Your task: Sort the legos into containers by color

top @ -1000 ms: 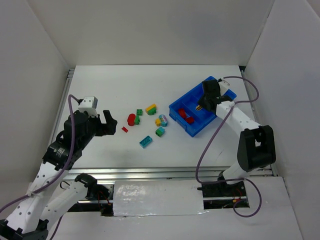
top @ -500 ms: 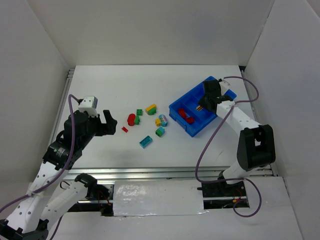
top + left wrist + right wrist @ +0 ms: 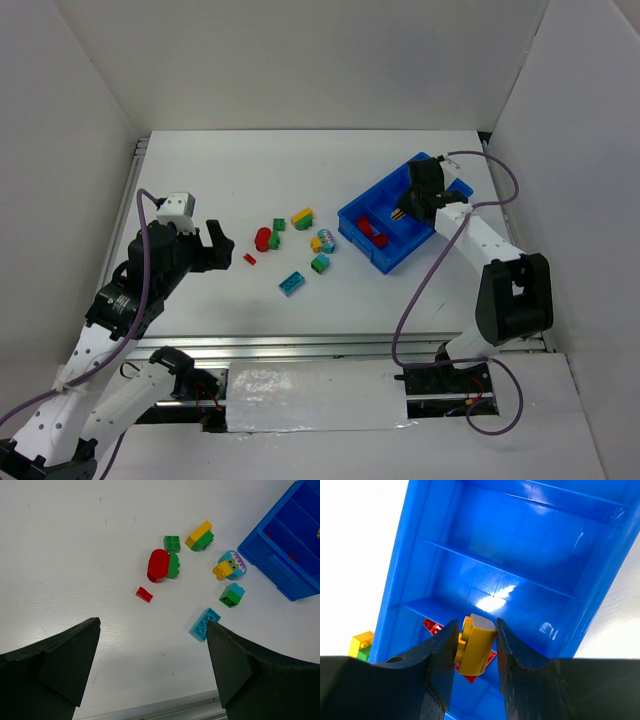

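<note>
My right gripper is shut on a yellow lego and holds it over the blue tray, above the compartments next to the one holding red legos. In the top view the right gripper hangs over the tray, with red legos in it. Loose legos lie on the table left of the tray: a red and green pair, a yellow and green one, a teal plate, a small red piece. My left gripper is open and empty, left of them.
In the left wrist view the teal plate lies by the right finger, with the small red piece, a teal and green brick and the tray corner beyond. White walls enclose the table; a metal rail runs along the near edge.
The right gripper with the yellow lego has barely moved. The left arm has not moved.
</note>
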Available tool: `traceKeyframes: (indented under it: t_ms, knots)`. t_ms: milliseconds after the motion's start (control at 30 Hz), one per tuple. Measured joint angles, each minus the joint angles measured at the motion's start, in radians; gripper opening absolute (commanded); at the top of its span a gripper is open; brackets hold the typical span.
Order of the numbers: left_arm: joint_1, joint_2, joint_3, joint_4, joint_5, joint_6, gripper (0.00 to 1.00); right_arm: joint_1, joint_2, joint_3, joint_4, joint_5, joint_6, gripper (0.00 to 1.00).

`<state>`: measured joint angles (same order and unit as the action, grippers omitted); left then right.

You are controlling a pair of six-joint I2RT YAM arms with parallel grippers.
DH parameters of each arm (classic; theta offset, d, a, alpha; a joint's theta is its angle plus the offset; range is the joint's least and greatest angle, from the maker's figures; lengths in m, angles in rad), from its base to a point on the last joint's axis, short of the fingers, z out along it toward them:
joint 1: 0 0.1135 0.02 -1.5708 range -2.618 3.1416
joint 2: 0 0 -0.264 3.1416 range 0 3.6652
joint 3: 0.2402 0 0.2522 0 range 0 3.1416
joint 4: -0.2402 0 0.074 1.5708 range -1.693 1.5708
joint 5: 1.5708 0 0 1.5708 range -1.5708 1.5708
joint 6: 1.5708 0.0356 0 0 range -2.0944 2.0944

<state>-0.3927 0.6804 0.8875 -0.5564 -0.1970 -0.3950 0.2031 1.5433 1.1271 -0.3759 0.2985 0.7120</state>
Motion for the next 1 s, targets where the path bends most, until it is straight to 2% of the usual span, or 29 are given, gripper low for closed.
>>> traceKeyframes:
  t_ms: [633, 800, 833, 967, 1000]
  knots:
    - [0.0, 0.007, 0.0, 0.0, 0.0, 0.0, 0.99, -0.008, -0.013, -0.001, 0.009, -0.03, -0.011, 0.0]
    - [0.002, 0.008, 0.0, 0.0, 0.0, 0.0, 1.0, -0.008, 0.028, 0.023, 0.017, -0.033, -0.015, 0.05]
    - [0.002, 0.01, 0.0, 0.0, 0.001, 0.0, 1.0, -0.008, 0.042, 0.033, 0.016, -0.033, -0.015, 0.09]
    - [0.002, 0.016, 0.0, 0.0, 0.005, 0.0, 0.99, -0.008, 0.106, 0.077, 0.017, -0.034, -0.021, 0.68]
    - [0.002, 0.017, 0.0, 0.0, 0.007, 0.0, 1.0, -0.008, 0.117, 0.083, 0.016, -0.035, -0.016, 0.72]
